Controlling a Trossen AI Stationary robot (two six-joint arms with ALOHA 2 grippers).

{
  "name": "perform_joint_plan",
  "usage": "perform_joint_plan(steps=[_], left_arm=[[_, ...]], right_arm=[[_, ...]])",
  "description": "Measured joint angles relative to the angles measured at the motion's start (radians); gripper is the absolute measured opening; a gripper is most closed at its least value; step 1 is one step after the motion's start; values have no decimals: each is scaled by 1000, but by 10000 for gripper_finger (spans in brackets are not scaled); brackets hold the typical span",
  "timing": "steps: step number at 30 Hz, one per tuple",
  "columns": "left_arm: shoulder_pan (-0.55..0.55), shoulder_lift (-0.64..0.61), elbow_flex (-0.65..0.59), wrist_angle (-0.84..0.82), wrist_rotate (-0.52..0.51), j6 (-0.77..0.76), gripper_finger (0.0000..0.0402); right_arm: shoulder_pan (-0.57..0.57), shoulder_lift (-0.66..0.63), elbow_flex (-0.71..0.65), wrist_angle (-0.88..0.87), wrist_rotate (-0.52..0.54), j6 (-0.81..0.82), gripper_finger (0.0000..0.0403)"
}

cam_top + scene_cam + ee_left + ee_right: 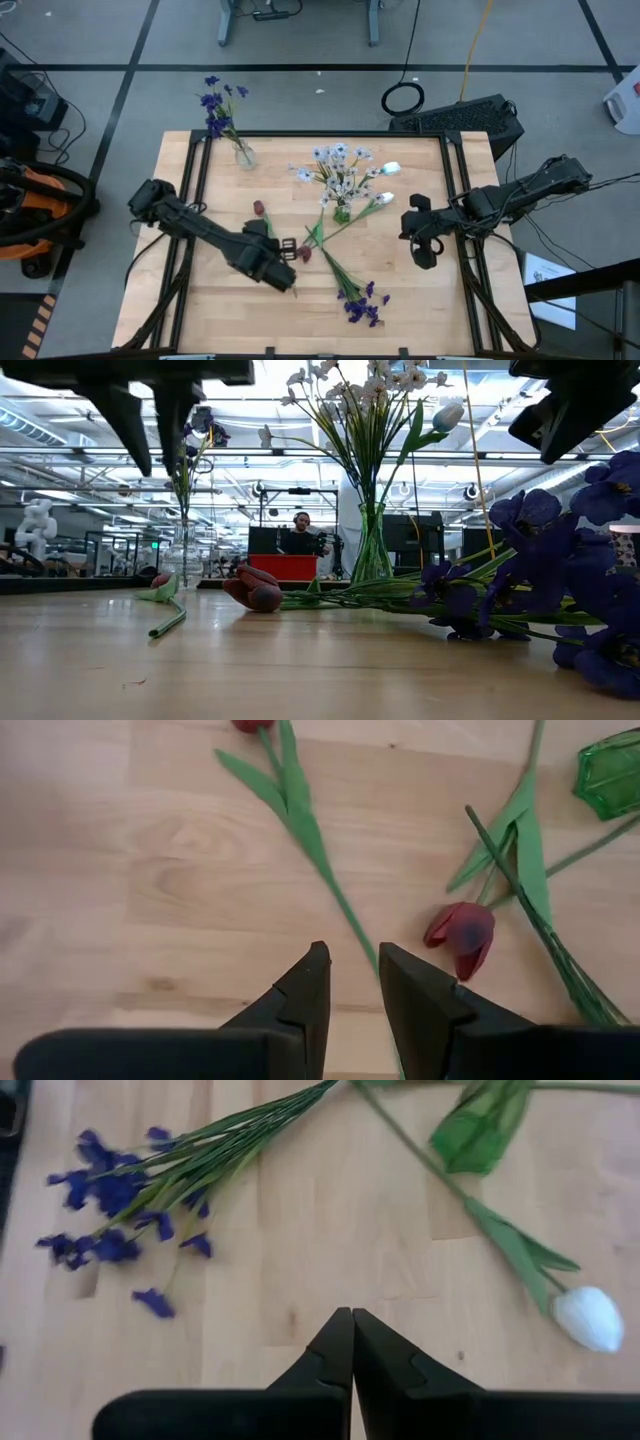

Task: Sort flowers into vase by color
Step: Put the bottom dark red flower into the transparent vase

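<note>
A clear vase (pixel 243 153) at the far left holds purple-blue flowers (pixel 215 105). A green vase (pixel 342 212) at mid table holds pale white-lilac flowers (pixel 338 165) and a white tulip (pixel 447 415). Flat on the wood lie two dark red tulips (pixel 300 810) (pixel 460 932), another white tulip (pixel 585 1318) and a purple-blue flower (pixel 130 1180). My left gripper (pixel 352 970) hangs open above the first red tulip's stem end, nothing between its fingers (pixel 130 420). My right gripper (pixel 352 1325) is shut and held above the table's right part.
Black rails (pixel 195 190) run along the table's left and right sides. Bare wood (pixel 230 310) lies at the near left and the near right. Beyond the far edge there is a large black case on the floor and, in the low view, a person (pixel 300 532) at a desk.
</note>
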Motion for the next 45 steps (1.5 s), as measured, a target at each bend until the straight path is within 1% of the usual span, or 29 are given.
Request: perform_joint_plan(steps=[4, 8, 11, 16, 19, 28, 30, 36, 38, 39, 42, 44, 45], left_arm=[[48, 29, 0, 18, 3, 29, 96], [87, 84, -1, 20, 7, 27, 96], [121, 123, -1, 16, 66, -22, 96], [175, 158, -38, 33, 152, -126, 96], [200, 177, -56, 62, 197, -134, 96], [240, 182, -150, 217, 208, -109, 96], [243, 182, -184, 279, 221, -104, 96], [243, 174, -270, 415, 213, -102, 94], [243, 175, -279, 422, 214, -72, 82], [244, 174, -281, 425, 222, -44, 69], [253, 151, -282, 423, 230, 26, 18], [250, 127, -288, 399, 206, 23, 10], [248, 107, -291, 360, 179, 28, 9]], right_arm=[[0, 0, 0, -2, -14, -14, 0], [0, 0, 0, -11, -14, -14, 0], [0, 0, 0, -16, -15, -20, 0], [0, 0, 0, -22, -15, -38, 0], [0, 0, 0, -23, -15, -41, 0], [0, 0, 0, -35, -36, -61, 0], [0, 0, 0, -37, -36, -66, 0], [0, 0, 0, -37, -36, -74, 0], [0, 0, 0, -37, -36, -75, 0], [0, 0, 0, -37, -36, -77, 0], [0, 0, 0, -36, -32, -84, 0], [0, 0, 0, -33, -32, -91, 0], [0, 0, 0, -29, -31, -92, 0]])
